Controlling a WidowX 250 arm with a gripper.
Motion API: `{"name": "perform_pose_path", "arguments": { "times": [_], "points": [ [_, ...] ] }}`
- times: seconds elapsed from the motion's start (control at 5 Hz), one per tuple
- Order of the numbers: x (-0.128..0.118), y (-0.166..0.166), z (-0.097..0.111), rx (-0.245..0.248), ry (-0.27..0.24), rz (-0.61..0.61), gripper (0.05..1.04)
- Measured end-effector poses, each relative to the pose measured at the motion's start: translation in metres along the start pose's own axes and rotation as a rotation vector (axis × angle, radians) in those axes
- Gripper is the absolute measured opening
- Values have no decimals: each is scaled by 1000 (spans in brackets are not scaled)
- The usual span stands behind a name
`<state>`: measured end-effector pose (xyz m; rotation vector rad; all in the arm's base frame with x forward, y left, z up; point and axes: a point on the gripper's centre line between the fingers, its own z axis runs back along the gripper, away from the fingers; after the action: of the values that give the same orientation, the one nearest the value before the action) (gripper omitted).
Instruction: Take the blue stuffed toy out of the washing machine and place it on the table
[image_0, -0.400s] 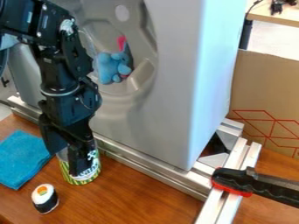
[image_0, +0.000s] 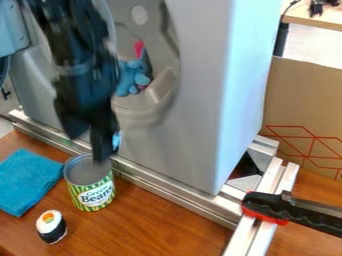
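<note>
Gripper of mine (image_0: 88, 148) at left of the frame, its blurred fingers parted and holding nothing, green beans can (image_0: 93, 194) upright on the desk (image_0: 157, 220) just below me, blue cloth (image_0: 27, 180) left of it, sushi piece (image_0: 51, 227) at lower left.

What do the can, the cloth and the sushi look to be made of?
Can: likely metal, its rim shiny and grey, with a glossy printed label. Cloth: soft, matt blue fabric, perhaps microfibre, judging by its fuzzy surface. Sushi: smooth, clean-edged black and white, perhaps plastic or foam.
</note>
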<state>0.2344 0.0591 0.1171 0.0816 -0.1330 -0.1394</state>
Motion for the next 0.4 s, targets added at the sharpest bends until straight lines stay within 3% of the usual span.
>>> {"name": "perform_pose_path", "arguments": {
  "times": [0.2, 0.4],
  "points": [
    [31, 28, 29, 139, -142, 18, 1001],
    [53, 42, 32, 194, -231, -8, 1001]
  ]
}}
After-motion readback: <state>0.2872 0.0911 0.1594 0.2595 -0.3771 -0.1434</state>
